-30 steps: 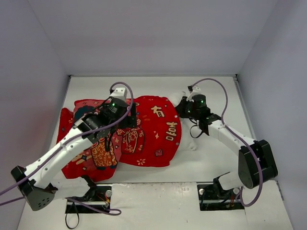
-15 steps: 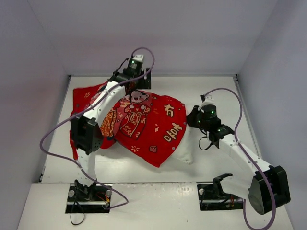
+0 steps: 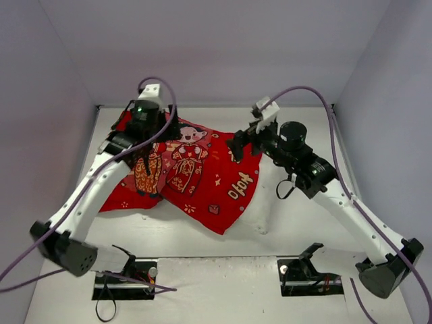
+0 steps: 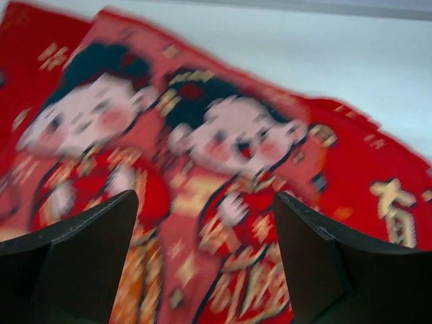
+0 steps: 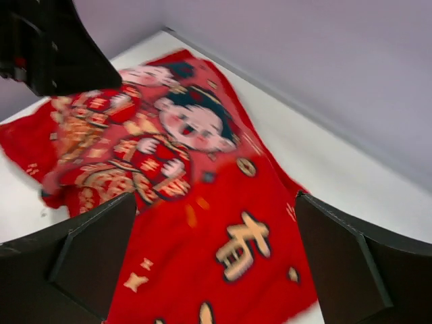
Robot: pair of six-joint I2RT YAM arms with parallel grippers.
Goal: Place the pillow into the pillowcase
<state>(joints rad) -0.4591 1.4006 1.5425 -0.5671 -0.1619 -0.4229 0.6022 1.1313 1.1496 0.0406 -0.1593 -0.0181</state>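
The red pillowcase (image 3: 202, 179) lies spread over the middle of the table, printed side up, with its two cartoon figures (image 4: 223, 142) and gold characters (image 5: 243, 246) showing. The white pillow (image 3: 262, 197) sticks out from under its right edge; most of it is covered. My left gripper (image 3: 148, 152) (image 4: 206, 199) hovers open over the figures at the cover's left part, holding nothing. Over the cover's back right corner my right gripper (image 3: 237, 143) (image 5: 216, 197) is also open and empty. The left wrist view is blurred.
Grey walls close in the table (image 3: 304, 223) at the back and on both sides. Purple cables (image 3: 317, 94) loop above both arms. The arm bases (image 3: 125, 277) sit at the near edge.
My right gripper has opened and risen toward the back over the cover's right corner. The left arm has swung from the back to the left part of the cover.
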